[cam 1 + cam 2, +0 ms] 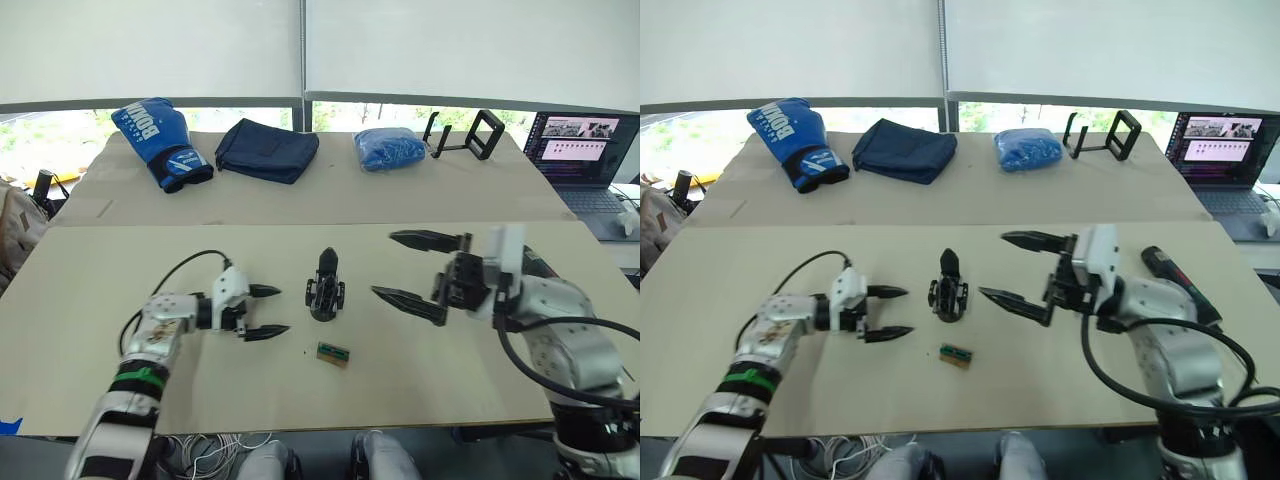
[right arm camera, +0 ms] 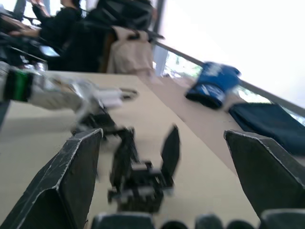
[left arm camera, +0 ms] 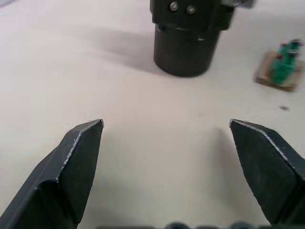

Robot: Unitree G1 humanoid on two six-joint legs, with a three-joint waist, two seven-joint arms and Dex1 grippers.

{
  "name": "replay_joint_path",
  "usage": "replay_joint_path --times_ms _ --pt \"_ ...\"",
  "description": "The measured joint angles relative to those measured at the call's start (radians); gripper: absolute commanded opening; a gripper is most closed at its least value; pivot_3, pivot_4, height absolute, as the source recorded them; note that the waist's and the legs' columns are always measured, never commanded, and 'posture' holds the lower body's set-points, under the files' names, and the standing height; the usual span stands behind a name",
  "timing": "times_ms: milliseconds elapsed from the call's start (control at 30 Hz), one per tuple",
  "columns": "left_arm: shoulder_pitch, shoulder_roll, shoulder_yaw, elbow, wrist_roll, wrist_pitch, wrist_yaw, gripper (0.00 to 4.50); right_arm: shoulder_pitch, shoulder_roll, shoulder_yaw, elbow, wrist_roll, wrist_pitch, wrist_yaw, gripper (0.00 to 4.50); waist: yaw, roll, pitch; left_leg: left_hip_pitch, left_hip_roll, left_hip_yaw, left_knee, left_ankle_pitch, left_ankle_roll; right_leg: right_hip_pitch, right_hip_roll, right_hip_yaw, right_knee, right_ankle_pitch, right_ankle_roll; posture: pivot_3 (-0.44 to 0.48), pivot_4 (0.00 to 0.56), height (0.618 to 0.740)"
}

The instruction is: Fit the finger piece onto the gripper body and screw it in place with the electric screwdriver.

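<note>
Nearest to us, our left gripper [image 1: 262, 312] rests low over the table [image 1: 90, 300] with its two black fingers spread apart and nothing between them. It points toward the centre, and in its wrist view the round barrel of the gripper body [image 1: 326, 288] sits just ahead of the gap, which we read as a line-up for steadying that part.

Our right gripper [image 1: 418, 272] hangs much higher on the other side, its jaws parted wide and empty, also aimed at the middle. From its wrist view the gripper body stands between the fingers' line of sight, with a dark tapered piece rising from it; we judge this to be the finger piece [image 1: 328, 262], seated or leaning on the body, though we cannot tell which.

A small green-brown block [image 1: 333, 353] lies just in front of the body, apart from it. The electric screwdriver [image 1: 1177, 282] lies near the table's right side, behind our right arm and not gripped.

So we judge the fastening not yet begun: both hands flank the part, free to grasp.
</note>
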Motion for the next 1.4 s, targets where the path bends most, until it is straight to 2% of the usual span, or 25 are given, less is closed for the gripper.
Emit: replay_joint_path --times_ms 167,267,400,567,667,733,800,1000,1100,1233,1333,1400 --pt "0.105 0.066 0.083 -0.266 -0.123 0.146 0.024 4.47 0.273 -0.020 -0.258 0.024 -0.034 -0.058 -0.056 4.50 0.026 0.000 0.000 0.000 -0.002 -0.003 0.000 -0.001 0.001 0.004 0.000 0.000 -0.002 -0.001 0.002 0.000 0.150 0.740" --pt "0.134 0.072 0.093 -0.421 -0.195 0.264 0.062 4.47 0.401 0.019 -0.404 0.060 -0.069 -0.132 -0.100 4.50 0.027 0.001 0.000 0.002 -0.002 -0.002 -0.001 -0.001 0.002 0.005 0.001 0.003 -0.002 -0.005 0.009 0.000 0.150 0.740" --pt "0.139 0.061 0.124 -0.580 -0.320 0.349 0.089 4.47 0.560 0.121 -0.543 0.075 -0.079 -0.210 -0.164 4.50 0.021 0.001 0.000 0.004 -0.001 -0.002 -0.003 0.000 0.000 0.005 0.001 0.006 -0.001 -0.006 0.009 0.000 0.150 0.740" --pt "0.083 0.082 0.145 -0.643 -0.391 0.441 0.134 4.47 0.708 0.259 -0.603 0.076 -0.059 -0.228 -0.223 4.50 0.021 0.003 0.001 0.008 -0.001 -0.002 -0.005 0.000 -0.002 0.006 0.002 0.007 0.000 -0.008 0.008 0.000 0.150 0.740" --pt "0.030 0.080 0.168 -0.664 -0.452 0.501 0.182 4.47 0.730 0.282 -0.603 0.075 -0.057 -0.230 -0.257 4.50 0.013 0.004 0.001 0.009 -0.001 0.000 -0.005 -0.004 -0.007 0.007 0.001 0.009 0.000 -0.008 0.007 0.000 0.150 0.740" --pt "0.005 0.071 0.169 -0.684 -0.485 0.536 0.217 4.47 0.709 0.277 -0.611 0.073 -0.037 -0.199 -0.318 4.50 0.009 0.004 0.001 0.010 -0.001 0.000 -0.005 -0.004 -0.008 0.008 0.001 0.009 0.000 -0.008 0.007 0.000 0.150 0.740" --pt "-0.007 0.057 0.169 -0.699 -0.515 0.573 0.252 4.47 0.684 0.227 -0.611 0.074 -0.021 -0.135 -0.364 4.50 0.007 0.006 0.001 0.011 -0.002 0.000 -0.005 -0.004 -0.008 0.008 0.001 0.011 0.000 -0.008 0.007 0.000 0.150 0.740" --pt "-0.025 0.043 0.161 -0.726 -0.525 0.601 0.296 4.47 0.552 -0.072 -0.586 0.194 -0.008 0.059 -0.347 4.50 0.009 0.005 0.002 0.011 -0.002 0.000 -0.005 0.000 -0.001 0.008 0.007 0.012 0.000 -0.008 0.006 0.000 0.150 0.740" --pt "-0.020 0.046 0.145 -0.733 -0.525 0.612 0.289 4.47 0.453 -0.230 -0.522 0.364 -0.025 0.151 -0.292 4.50 0.009 0.005 0.002 0.011 -0.002 0.001 -0.005 0.000 0.000 0.008 0.008 0.013 -0.001 -0.009 0.005 0.000 0.150 0.740" --pt "-0.013 0.045 0.130 -0.755 -0.525 0.617 0.291 4.47 0.196 -0.438 -0.353 0.727 -0.137 0.168 -0.207 4.50 0.007 0.005 0.002 0.011 -0.003 0.003 -0.005 0.000 0.001 0.008 0.009 0.014 -0.002 -0.009 0.003 0.000 0.150 0.740" --pt "-0.007 0.045 0.133 -0.769 -0.524 0.616 0.297 4.47 -0.013 -0.518 -0.182 0.956 -0.236 0.149 -0.116 4.50 0.006 0.005 0.003 0.011 -0.002 0.002 -0.005 0.000 0.000 0.008 0.011 0.014 -0.002 -0.007 0.005 0.000 0.150 0.740" --pt "0.005 0.041 0.128 -0.774 -0.522 0.615 0.300 4.47 -0.187 -0.527 -0.064 1.132 -0.318 0.141 -0.058 4.50 0.001 0.005 0.003 0.011 -0.002 0.003 -0.005 0.000 0.000 0.008 0.011 0.015 -0.002 -0.007 0.006 0.000 0.150 0.740"
